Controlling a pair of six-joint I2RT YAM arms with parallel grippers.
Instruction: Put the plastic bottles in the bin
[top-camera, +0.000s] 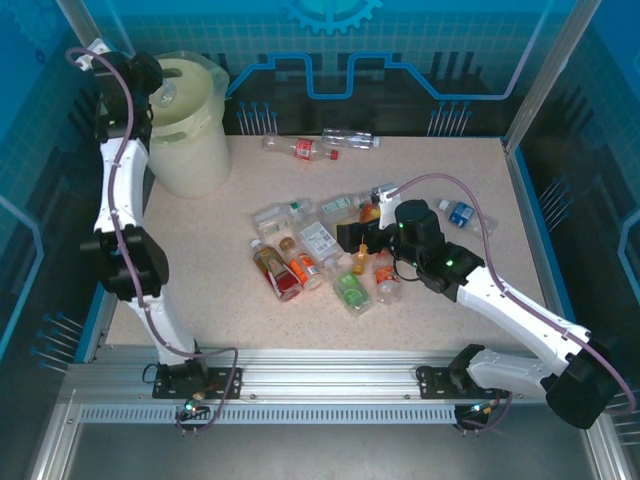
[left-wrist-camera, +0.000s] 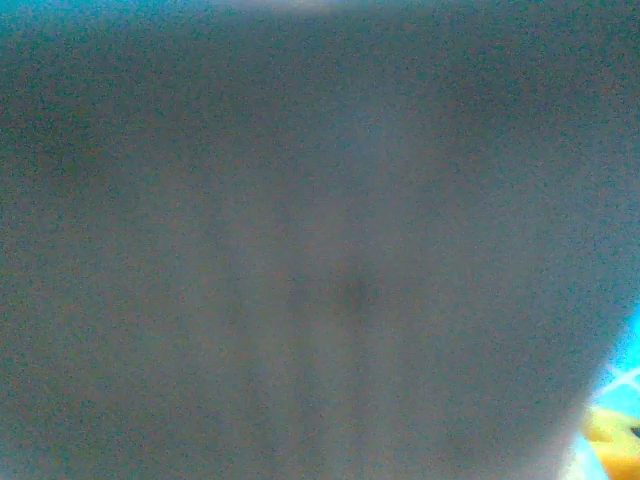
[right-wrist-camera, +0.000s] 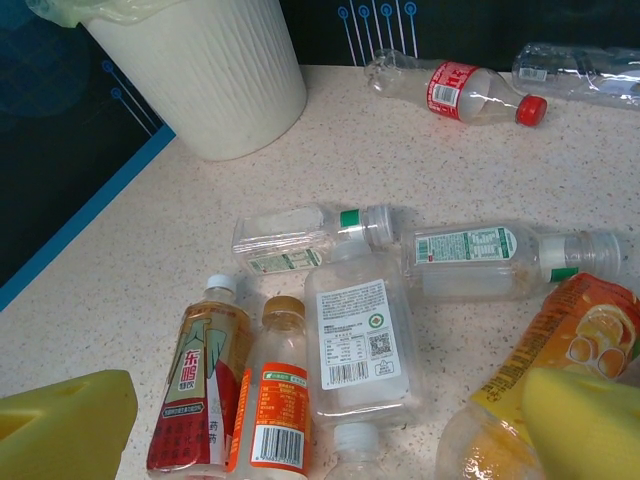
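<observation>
From above, you'll see the bin at the upper left of the table, with the left gripper over its mouth; you cannot tell whether it grips anything. The right gripper sits well above the plastic bottles scattered mid-frame. Your left wrist view is a grey blur. In your right wrist view, the yellow fingers stand wide apart, released, with bottles lying between them and the bin at upper left.
</observation>
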